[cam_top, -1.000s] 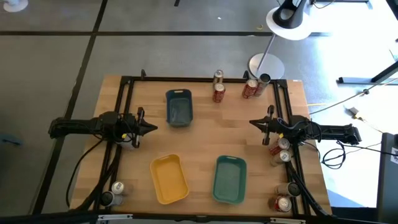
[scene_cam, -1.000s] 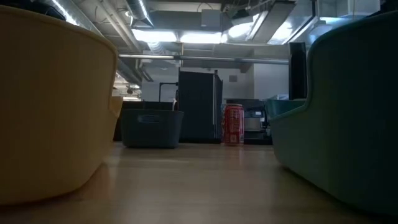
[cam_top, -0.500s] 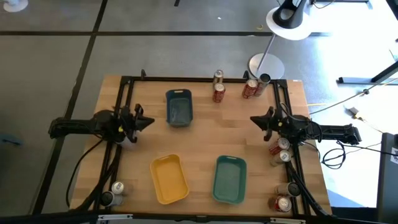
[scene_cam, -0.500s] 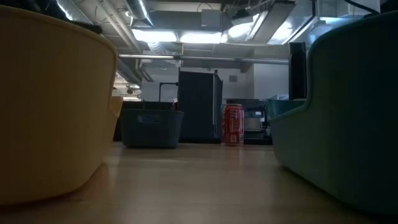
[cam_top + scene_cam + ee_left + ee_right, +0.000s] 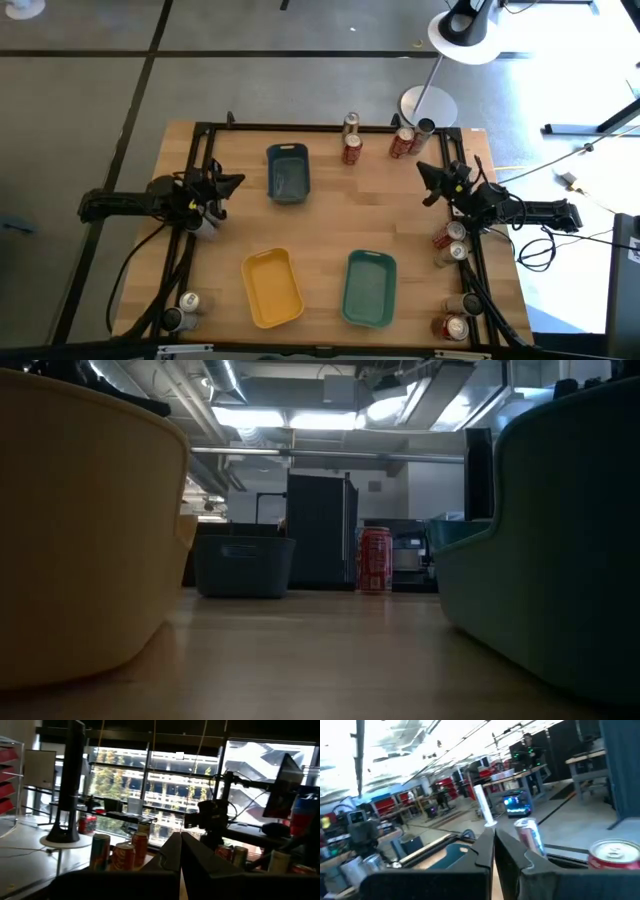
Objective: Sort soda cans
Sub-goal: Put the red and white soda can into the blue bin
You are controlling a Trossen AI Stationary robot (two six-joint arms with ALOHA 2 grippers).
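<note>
High view shows the soda cans in scattered groups on the wooden worktop (image 5: 320, 215). Four stand at the top centre: a silver can (image 5: 351, 123), a red can (image 5: 352, 150) just below it, another red can (image 5: 402, 143) to the right, and a grey can just beside that one. More cans sit at the right edge (image 5: 450, 238), at the lower right corner (image 5: 455, 326) and at the lower left corner (image 5: 189, 302). The dark blue tray (image 5: 287, 171), the yellow tray (image 5: 272, 287) and the teal tray (image 5: 370, 287) hold no can.

The right gripper (image 5: 428, 182) hangs at the right of the frame, pointing toward the top centre group; its jaws are pressed together, as the right wrist view shows. The left gripper (image 5: 230, 184) waits at the left, beside the blue tray, its jaws also together.

I judge the cans to be light, thin-walled and smooth, so they can slip or dent under strong pressure and tip easily when pushed. The best hold is probably across the round side at middle height, with the jaws first spread wider than the can, and not on the silver top.
</note>
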